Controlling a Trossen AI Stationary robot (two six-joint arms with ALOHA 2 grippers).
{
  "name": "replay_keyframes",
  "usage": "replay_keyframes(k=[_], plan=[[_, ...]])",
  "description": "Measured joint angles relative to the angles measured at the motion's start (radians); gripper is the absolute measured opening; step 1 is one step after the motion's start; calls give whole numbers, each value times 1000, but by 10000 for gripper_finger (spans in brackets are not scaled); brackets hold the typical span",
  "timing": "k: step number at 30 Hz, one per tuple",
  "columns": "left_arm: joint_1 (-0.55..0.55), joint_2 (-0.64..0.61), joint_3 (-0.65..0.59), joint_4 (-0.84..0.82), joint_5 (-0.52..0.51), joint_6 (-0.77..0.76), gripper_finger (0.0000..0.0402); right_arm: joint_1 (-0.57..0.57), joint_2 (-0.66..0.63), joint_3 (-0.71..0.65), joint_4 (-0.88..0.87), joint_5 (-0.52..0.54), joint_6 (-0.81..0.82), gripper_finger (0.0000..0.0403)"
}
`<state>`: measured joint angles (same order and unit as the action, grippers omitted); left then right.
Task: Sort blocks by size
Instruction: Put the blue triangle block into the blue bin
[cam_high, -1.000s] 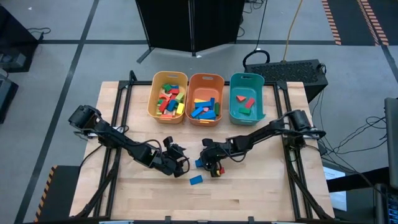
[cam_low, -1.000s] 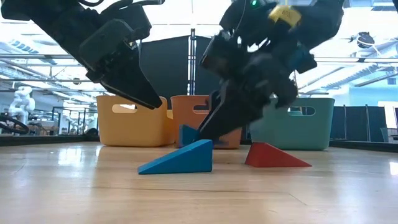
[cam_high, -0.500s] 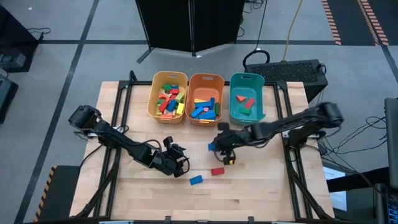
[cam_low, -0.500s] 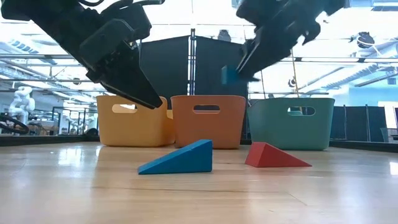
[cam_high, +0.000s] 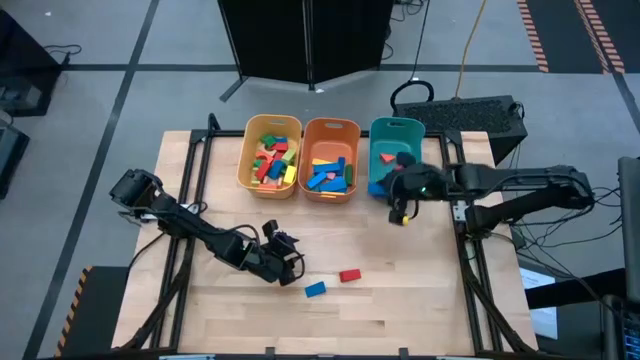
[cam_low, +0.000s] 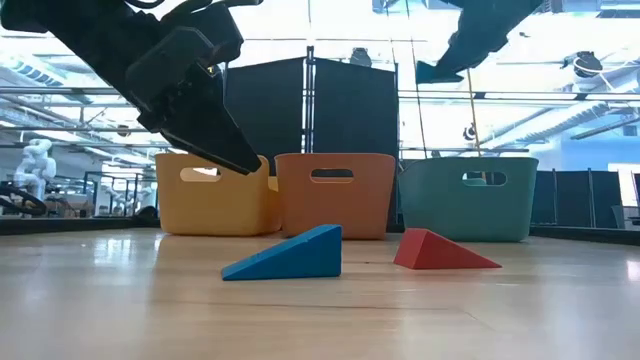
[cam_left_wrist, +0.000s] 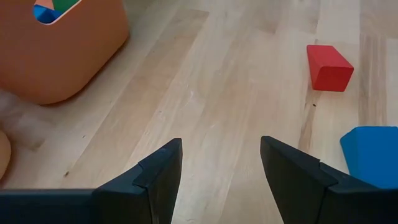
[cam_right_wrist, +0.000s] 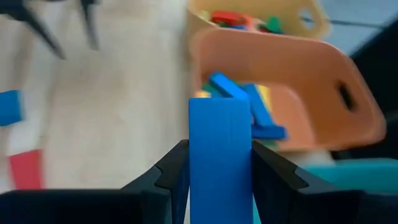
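while the right hand (cam_high: 383, 187) grips a blue block (cam_right_wrist: 220, 155), teal bin (cam_high: 414, 186) holds few.

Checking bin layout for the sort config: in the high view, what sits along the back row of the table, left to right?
yellow bin → orange bin → teal bin, with the right gripper holding a blue block at the teal bin's near left corner.
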<state>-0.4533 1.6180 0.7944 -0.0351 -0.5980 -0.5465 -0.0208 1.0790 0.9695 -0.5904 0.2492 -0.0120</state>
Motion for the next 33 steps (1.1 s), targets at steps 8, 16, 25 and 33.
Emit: replay_keyframes(k=[8,16,25,33], plan=[[-1,0,0,1,0,0,219,-166,-72,-76,-85,63,-20,124],[-1,0,0,2,0,-1,219,-381,-78,-258,4,-36,-81,125],[3,0,0,13,-16,2,219,-624,-8,-339,135,-256,-152,125],[5,0,0,19,-17,2,219,-738,139,-339,180,-346,-132,125]])
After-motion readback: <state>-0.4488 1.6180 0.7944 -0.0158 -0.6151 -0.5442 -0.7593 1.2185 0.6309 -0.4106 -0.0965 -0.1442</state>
